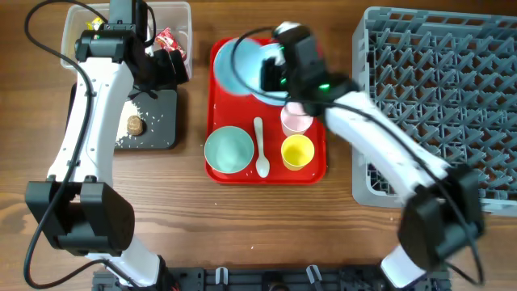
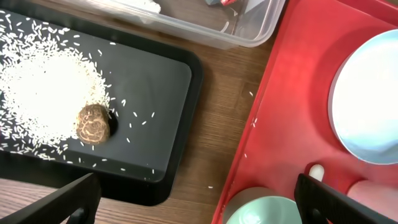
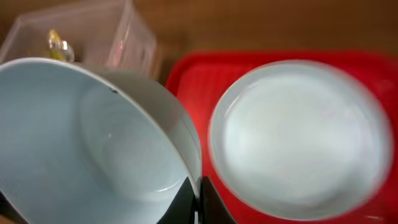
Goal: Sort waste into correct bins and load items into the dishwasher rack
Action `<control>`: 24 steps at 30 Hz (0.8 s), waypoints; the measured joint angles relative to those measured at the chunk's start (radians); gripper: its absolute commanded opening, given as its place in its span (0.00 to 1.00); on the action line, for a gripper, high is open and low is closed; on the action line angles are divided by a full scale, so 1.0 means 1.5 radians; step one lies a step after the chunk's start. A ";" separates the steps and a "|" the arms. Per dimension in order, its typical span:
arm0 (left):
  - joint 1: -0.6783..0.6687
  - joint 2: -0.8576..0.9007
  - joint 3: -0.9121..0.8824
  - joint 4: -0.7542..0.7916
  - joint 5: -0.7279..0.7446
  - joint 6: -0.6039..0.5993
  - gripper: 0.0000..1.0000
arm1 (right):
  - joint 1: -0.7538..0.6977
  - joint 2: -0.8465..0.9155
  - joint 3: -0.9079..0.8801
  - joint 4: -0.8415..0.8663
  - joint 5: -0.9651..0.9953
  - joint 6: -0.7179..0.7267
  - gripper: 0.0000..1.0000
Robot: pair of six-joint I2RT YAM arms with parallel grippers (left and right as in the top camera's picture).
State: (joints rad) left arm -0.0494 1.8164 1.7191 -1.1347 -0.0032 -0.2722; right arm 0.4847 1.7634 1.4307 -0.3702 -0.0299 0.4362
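Right end effector (image 3: 198, 202) clenched on rim of tilted light-blue bowl (image 3: 93, 143), raised over far part of red tray (image 3: 199, 81), beside plate (image 3: 298, 137) lying there. Left end effector (image 2: 199, 199) released, fingers spread wide, above right edge of black tray (image 2: 155, 81). Rice grains (image 2: 43, 87) and brown food piece (image 2: 93, 122) seen in black tray, just near of clear tub (image 2: 205, 28).

Soft, even light fills the overhead view, and shadows are faint. The left wrist view shows the rice grains (image 2: 37, 87) crisply. The right wrist view is blurred, the light-blue plate (image 3: 298, 137) smeared at its rim.
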 measured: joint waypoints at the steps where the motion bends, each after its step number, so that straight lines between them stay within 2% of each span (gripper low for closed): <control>1: 0.000 0.000 0.000 0.001 0.000 0.000 1.00 | -0.019 -0.030 0.002 -0.019 0.017 -0.010 0.04; 4: 0.000 0.000 0.000 0.002 0.000 0.000 1.00 | -0.086 -0.103 0.007 -0.075 0.132 -0.059 0.04; 7: 0.000 0.000 0.000 0.002 0.000 0.000 1.00 | -0.142 -0.113 0.008 -0.102 0.311 -0.118 0.04; 9: 0.000 0.000 0.000 0.002 0.000 0.000 1.00 | -0.174 -0.109 0.008 -0.085 0.386 -0.143 0.04; 13: 0.000 0.000 0.000 0.003 0.000 0.000 1.00 | -0.252 -0.050 0.009 0.037 0.530 -0.229 0.04; 15: 0.000 0.000 -0.001 0.004 0.000 0.000 1.00 | -0.260 -0.004 0.008 0.096 0.584 -0.278 0.04; 20: 0.000 0.000 -0.001 0.004 0.000 0.000 1.00 | -0.261 0.130 0.006 0.354 0.705 -0.489 0.04; 21: 0.000 0.000 -0.001 0.004 0.000 0.000 1.00 | -0.261 0.150 0.007 0.384 0.715 -0.536 0.04; 24: 0.000 0.000 -0.001 0.004 0.000 0.000 1.00 | -0.261 0.178 0.007 0.405 0.729 -0.589 0.04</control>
State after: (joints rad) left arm -0.0494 1.8164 1.7172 -1.1286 -0.0032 -0.2722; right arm 0.0937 2.0296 1.4406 0.2371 1.0637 -0.4473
